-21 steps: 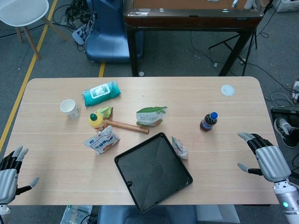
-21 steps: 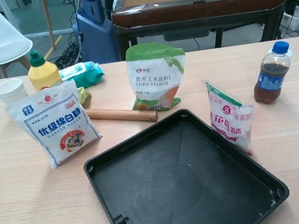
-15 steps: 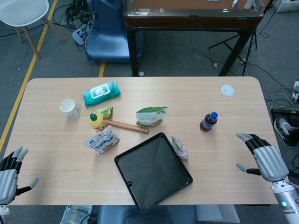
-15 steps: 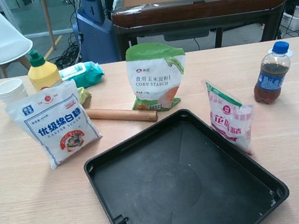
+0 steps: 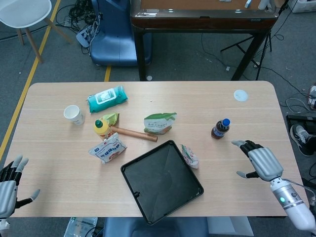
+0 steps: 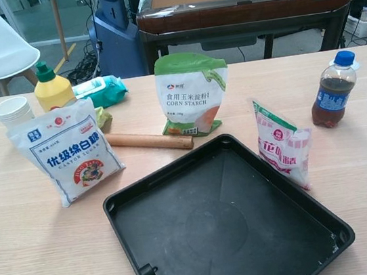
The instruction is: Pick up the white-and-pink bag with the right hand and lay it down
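The white-and-pink bag (image 5: 189, 156) (image 6: 281, 144) stands upright just off the right edge of the black tray (image 5: 148, 195) (image 6: 187, 260). In the head view my right hand (image 5: 259, 161) hovers open over the table to the bag's right, fingers spread toward it, well apart from it. At the table's near left corner my left hand (image 5: 10, 181) is open and holds nothing. Neither hand shows in the chest view.
A cola bottle (image 5: 220, 128) (image 6: 333, 92) stands between the bag and my right hand. A corn starch bag (image 6: 192, 94), rolling pin (image 6: 150, 141), sugar bag (image 6: 67, 154), yellow bottle (image 6: 51, 87), paper cup (image 6: 13, 110) and wipes pack (image 5: 106, 98) lie further left.
My right hand has moved left and slightly forward over the table, toward the bag. The left hand and the objects have stayed where they were.
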Robot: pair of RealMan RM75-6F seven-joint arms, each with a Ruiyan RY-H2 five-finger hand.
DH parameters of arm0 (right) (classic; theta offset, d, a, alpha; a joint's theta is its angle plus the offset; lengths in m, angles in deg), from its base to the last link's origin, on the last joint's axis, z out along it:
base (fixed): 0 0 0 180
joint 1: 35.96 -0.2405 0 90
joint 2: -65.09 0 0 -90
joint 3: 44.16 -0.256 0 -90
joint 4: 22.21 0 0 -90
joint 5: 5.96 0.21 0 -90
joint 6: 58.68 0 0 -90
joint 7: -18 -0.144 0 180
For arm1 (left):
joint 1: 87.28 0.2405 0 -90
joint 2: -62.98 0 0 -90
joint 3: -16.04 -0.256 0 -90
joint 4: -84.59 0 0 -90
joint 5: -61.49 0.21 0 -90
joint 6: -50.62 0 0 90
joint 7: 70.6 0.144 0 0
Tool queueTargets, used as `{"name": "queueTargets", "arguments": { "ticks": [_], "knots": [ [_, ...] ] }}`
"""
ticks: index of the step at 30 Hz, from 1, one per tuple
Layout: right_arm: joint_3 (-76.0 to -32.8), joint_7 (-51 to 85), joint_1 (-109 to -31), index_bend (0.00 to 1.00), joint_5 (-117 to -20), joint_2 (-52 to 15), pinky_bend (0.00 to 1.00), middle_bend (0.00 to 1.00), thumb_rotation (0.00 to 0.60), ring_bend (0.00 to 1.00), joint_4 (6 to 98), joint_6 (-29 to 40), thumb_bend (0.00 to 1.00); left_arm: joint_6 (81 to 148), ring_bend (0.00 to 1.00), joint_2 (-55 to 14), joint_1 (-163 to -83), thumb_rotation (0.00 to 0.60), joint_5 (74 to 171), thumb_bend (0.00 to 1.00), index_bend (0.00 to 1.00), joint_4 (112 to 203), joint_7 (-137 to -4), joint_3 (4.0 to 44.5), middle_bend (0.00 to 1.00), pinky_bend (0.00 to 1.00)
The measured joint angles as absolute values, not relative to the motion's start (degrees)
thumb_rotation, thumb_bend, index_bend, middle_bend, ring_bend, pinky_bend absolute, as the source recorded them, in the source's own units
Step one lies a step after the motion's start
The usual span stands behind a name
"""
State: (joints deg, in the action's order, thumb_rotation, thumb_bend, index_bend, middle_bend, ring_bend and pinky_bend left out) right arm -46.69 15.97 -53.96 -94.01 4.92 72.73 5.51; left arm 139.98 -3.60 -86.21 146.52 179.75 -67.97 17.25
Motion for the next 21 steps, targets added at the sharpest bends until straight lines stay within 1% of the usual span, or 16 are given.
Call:
{"name": "queueTargets", "arguments": {
  "ticks": [6, 12, 15, 21],
  "knots": [
    [-48.0, 14.9, -59.4, 0.16, -91.6, 1.2, 0.35, 0.22, 0.600, 0.18, 69.8, -1.9, 0.00, 140.3, 0.00, -3.6, -85.8, 0.600, 146.4, 0.18, 0.08, 179.9, -67.8, 17.1, 0.02, 0.06],
    [-48.6, 14.1, -63.8, 0.16, -90.3, -3.3, 0.32, 0.21, 0.600, 0.14, 66.4, -7.0, 0.00, 140.6, 0.00, -3.6, -85.5, 0.600, 146.3, 0.18, 0.08, 180.1, -67.5, 17.0, 0.02, 0.06],
    [-48.7, 14.2, -65.5, 0.16, -89.9, -5.5, 0.32, 0.20, 0.600, 0.14, 64.7, -8.8, 0.00, 140.6, 0.00, -3.6, -85.4, 0.600, 146.4, 0.18, 0.08, 180.2, -67.4, 17.0, 0.02, 0.06],
    [-48.7, 14.0, -67.7, 0.16, -89.7, -10.5, 0.32, 0.20, 0.600, 0.14, 60.4, -10.2, 0.00, 140.6, 0.00, -3.6, -85.4, 0.600, 146.3, 0.18, 0.08, 180.4, -66.9, 17.0, 0.02, 0.06]
  ]
}}
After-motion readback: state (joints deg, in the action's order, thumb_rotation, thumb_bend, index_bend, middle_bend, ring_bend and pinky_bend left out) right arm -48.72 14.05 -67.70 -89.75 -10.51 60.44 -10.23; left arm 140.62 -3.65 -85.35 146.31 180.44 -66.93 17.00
